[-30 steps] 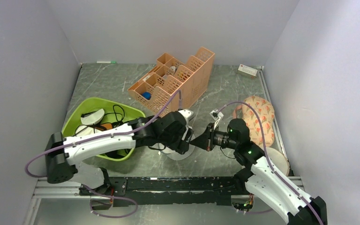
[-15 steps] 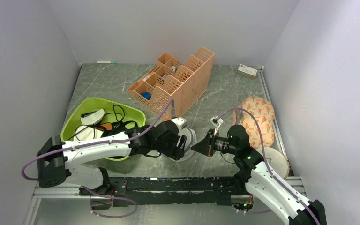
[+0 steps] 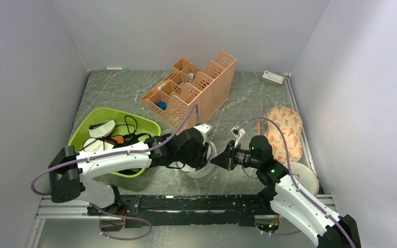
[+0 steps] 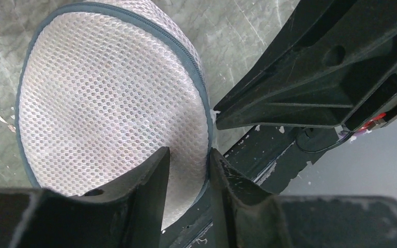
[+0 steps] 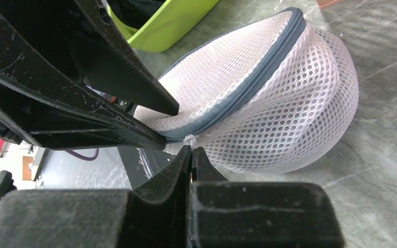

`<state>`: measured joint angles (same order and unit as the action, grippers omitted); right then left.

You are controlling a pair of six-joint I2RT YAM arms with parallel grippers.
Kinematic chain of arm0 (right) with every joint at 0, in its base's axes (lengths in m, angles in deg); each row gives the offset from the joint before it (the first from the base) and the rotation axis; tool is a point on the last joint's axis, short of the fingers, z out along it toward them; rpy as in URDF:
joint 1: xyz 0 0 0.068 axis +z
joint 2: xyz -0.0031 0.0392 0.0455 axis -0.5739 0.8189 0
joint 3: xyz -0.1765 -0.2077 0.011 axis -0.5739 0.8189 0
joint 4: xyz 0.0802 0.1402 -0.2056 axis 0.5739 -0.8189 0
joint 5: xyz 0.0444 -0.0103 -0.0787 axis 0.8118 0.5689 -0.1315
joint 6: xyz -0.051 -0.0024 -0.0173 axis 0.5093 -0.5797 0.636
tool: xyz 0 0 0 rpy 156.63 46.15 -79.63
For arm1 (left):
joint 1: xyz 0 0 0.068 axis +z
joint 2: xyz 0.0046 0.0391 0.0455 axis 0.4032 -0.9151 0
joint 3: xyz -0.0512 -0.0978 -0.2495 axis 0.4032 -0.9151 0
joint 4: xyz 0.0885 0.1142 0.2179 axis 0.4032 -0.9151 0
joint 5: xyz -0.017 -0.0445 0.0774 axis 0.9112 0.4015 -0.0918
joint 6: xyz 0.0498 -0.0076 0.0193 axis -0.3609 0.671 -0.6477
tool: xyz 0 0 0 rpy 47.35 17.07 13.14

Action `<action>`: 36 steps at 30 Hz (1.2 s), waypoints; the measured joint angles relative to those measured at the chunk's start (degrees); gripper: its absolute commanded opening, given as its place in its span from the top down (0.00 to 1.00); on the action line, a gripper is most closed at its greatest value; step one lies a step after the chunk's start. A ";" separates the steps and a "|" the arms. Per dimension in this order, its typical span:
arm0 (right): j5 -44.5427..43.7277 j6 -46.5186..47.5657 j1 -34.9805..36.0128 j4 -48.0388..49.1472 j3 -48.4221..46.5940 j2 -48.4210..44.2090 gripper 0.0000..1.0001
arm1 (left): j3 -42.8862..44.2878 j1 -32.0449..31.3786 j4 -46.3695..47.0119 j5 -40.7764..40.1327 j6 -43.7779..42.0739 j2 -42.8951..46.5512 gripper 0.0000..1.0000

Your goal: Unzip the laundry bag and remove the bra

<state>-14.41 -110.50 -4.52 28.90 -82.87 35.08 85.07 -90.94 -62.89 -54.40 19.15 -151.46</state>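
The laundry bag [image 3: 200,170], a round white mesh bag with a grey zip, lies tilted on the table near the front edge. It fills the left wrist view [image 4: 108,93] and shows in the right wrist view [image 5: 289,98]. My left gripper [image 3: 205,157] is closing on the bag's rim, with mesh between its fingers [image 4: 188,157]. My right gripper [image 3: 218,159] is shut on the small white zip pull [image 5: 189,139] at the zip's end, its tips [image 5: 192,150] touching the bag's side. The zip looks closed. The bra is hidden; no red shows through the mesh.
A lime green bin [image 3: 90,124] with cables and cloths sits left of the bag. An orange slotted organiser [image 3: 191,88] stands behind. A floral cloth [image 3: 284,129] and a beige round pouch [image 3: 306,178] lie right. A small box [image 3: 272,78] sits at the back right.
Both grippers stayed on the bag. They shifted it a little toward the near edge, then slightly back. The left arm's elbow swung left and returned partway.
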 measured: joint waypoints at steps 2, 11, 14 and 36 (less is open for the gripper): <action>-0.70 0.72 0.00 -0.55 -0.48 0.68 1.00 | 0.13 0.00 -0.02 -0.22 -0.22 -0.26 0.66; -7.82 3.52 0.07 -5.77 -5.35 1.31 1.00 | -0.11 0.00 0.92 -0.26 -0.81 0.00 0.87; -11.89 4.20 0.11 -7.91 -6.75 2.27 1.00 | -0.31 0.00 1.22 0.04 -1.09 0.02 0.93; -6.82 6.27 -11.02 -10.84 -9.90 13.09 1.00 | -1.14 0.79 5.81 3.32 -1.68 -7.19 0.91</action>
<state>-21.23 -104.23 -15.54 18.06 -92.78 48.18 83.94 -90.15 -57.07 -51.08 17.46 -158.65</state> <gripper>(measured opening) 0.007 0.132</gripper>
